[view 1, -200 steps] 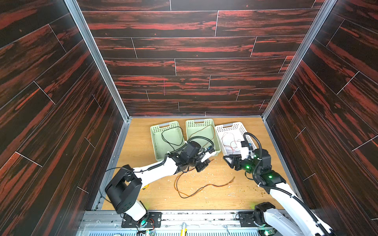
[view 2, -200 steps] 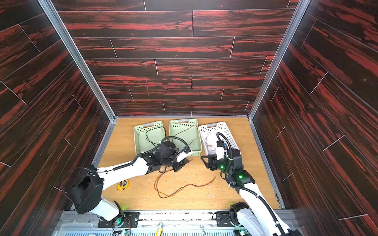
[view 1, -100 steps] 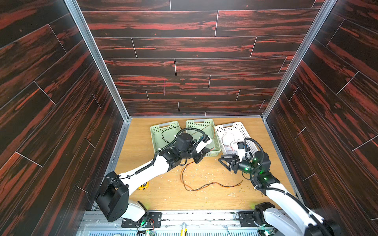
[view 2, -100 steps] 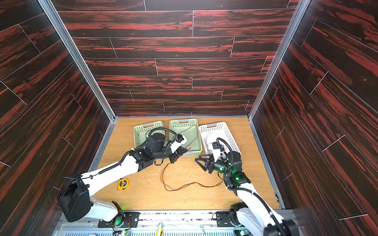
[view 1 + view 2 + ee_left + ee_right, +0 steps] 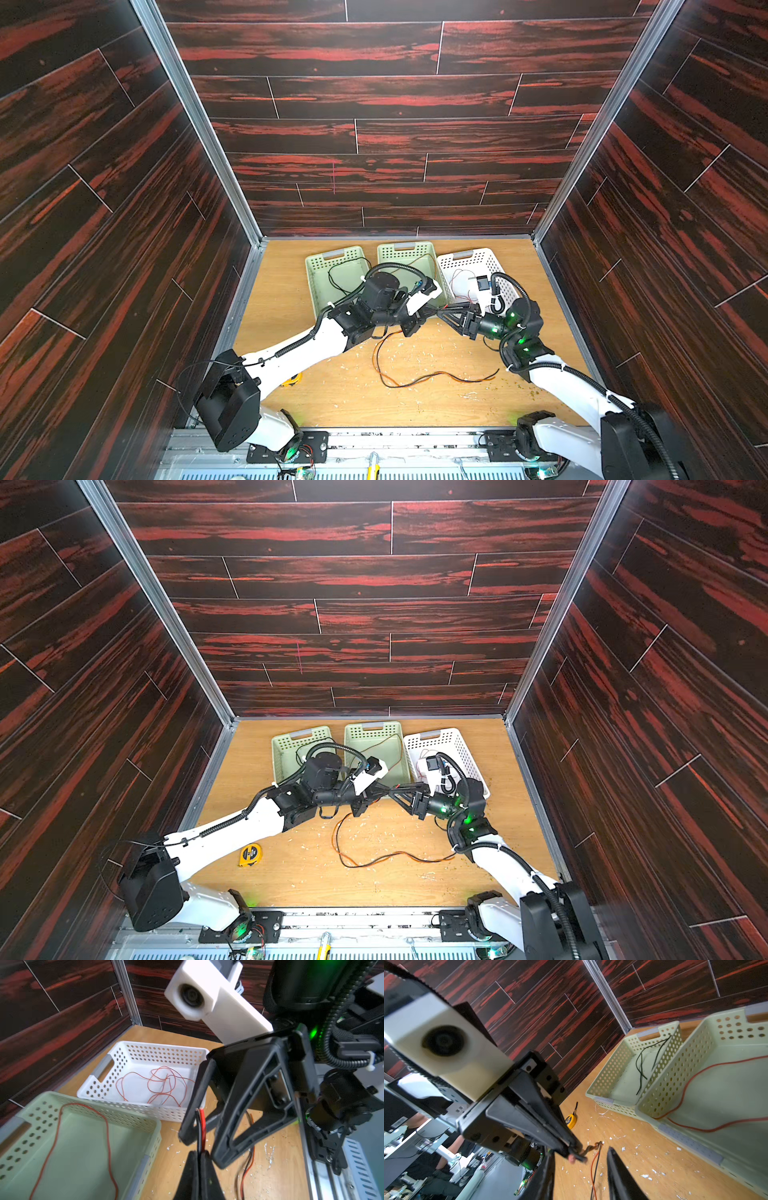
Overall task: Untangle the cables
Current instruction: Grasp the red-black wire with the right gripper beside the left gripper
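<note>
Three baskets stand in a row at the back of the surface (image 5: 332,399): the left basket (image 5: 334,254), the middle basket (image 5: 405,248) just beside it, and the right basket (image 5: 486,264). A first cable (image 5: 330,277) lies in the left basket, a second cable (image 5: 107,1134) in the middle one, a third cable (image 5: 165,1082) in the right. In front of the middle and right baskets the left gripper (image 5: 200,1154) and right gripper (image 5: 439,311) meet tip to tip, the end of a fourth cable (image 5: 441,373) between the left jaws; the rest trails over the surface nearer the front. A tape measure (image 5: 250,855) lies front left, beside the left arm (image 5: 232,837)
</note>
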{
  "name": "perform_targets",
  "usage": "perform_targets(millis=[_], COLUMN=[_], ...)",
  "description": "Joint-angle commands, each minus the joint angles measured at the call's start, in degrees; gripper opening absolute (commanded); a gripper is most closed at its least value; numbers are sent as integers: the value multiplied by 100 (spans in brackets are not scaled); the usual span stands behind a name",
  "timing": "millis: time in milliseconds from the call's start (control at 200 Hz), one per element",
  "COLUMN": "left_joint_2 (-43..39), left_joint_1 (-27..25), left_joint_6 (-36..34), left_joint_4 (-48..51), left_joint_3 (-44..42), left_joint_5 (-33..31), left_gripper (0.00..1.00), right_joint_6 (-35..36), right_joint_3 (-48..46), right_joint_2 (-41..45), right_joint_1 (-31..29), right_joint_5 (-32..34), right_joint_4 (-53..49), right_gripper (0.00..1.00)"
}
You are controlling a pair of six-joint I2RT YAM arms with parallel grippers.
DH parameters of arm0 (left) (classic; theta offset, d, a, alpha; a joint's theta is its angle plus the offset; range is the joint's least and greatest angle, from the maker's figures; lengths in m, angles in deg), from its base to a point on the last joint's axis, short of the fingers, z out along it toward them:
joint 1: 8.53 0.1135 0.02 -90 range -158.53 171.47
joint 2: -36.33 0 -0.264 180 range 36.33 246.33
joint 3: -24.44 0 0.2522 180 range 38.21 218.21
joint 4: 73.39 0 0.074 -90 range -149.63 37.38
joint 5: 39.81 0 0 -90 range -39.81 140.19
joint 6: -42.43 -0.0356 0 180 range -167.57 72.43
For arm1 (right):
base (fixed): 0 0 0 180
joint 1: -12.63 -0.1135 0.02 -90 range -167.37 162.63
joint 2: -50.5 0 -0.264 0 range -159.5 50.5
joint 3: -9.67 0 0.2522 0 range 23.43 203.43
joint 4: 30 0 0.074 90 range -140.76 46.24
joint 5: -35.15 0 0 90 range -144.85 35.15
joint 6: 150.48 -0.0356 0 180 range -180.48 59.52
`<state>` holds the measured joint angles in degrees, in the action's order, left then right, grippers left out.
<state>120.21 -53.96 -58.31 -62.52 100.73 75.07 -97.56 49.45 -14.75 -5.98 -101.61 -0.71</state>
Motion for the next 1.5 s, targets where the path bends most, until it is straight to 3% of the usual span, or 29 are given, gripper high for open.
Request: perform_targets(millis=[0,185,341,391,441,541,676,771,932,1142,1308,1493], left_joint_2=[1,32,76,63,59,34,-16,-46,-35,-61,-71,-89], left_joint_1=[-55,-67,-88,-84,-95,-90,-92,-106,-129,-159,-168,-167], left_joint_6=[-219,-266,-351,-359,-378,-422,-453,-446,-455,-526,-560,-560], left_joint_4=[35,94,280,281,272,303,299,281,298,464,547,501], left_joint_3=[234,334,410,393,384,362,305,277,252,249,253,260], left_joint_5=[-79,-14,74,61,40,9,-8,0,14,58,71,41], left_gripper=[0,0,0,0,0,0,0,0,0,0,0,0], right_joint_6=[-129,-60,-13,-9,-42,-131,-234,-246,-458,-613,-536,-477], right_joint_3=[172,11,-96,-97,-97,-121,-189,-124,-104,-127,-101,-47], right_joint_2=[-84,37,135,140,136,168,250,211,86,-97,-84,-73], right_joint_1=[-31,-27,-26,-20,-22,-20,-15,-12,-3,-8,3,15], right_joint_5=[-44,-27,-18,-15,-34,15,152,124,172,293,486,546], right_joint_4=[106,298,595,539,538,566,711,570,746,928,747,510], right_gripper=[35,13,3,5,16,28,34,33,22,16,21,16])
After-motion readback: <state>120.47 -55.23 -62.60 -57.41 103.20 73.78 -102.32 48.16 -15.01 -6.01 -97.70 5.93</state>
